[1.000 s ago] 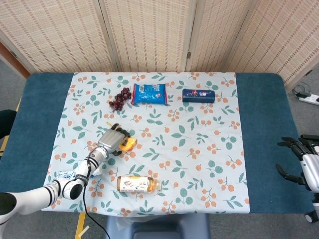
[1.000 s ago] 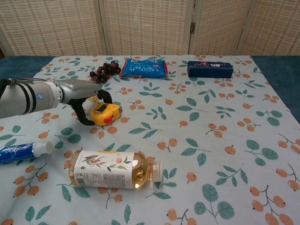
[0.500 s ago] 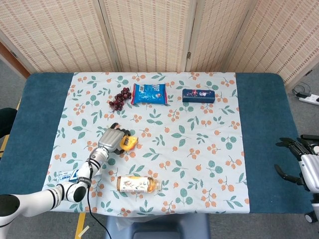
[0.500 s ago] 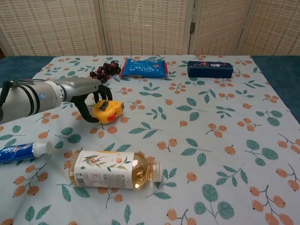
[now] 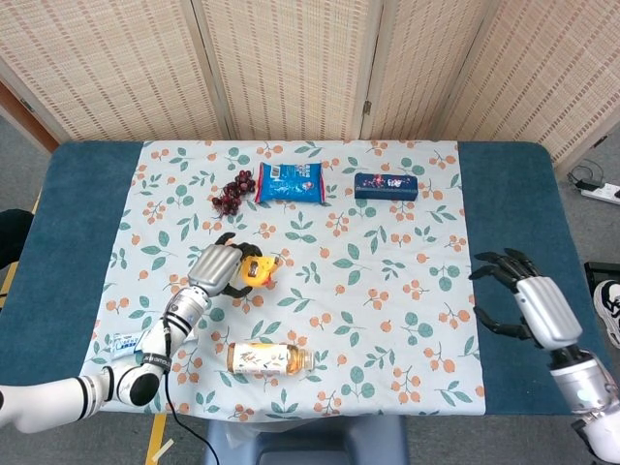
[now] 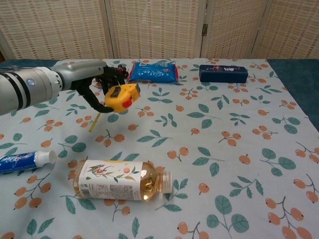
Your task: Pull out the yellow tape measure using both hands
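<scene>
My left hand (image 6: 92,84) held the yellow tape measure (image 6: 123,96) up off the desk (image 5: 504,194), above the flowery cloth (image 6: 209,129). A short bit of yellow tape (image 6: 95,122) hung down from it. My right hand (image 5: 528,300) was over the desk's right side, fingers spread wide, holding nothing.

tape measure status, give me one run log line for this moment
tape measure: lifted off table | left hand: gripping it | right hand: open, over blue table edge, away from tape | pull: not started
</scene>
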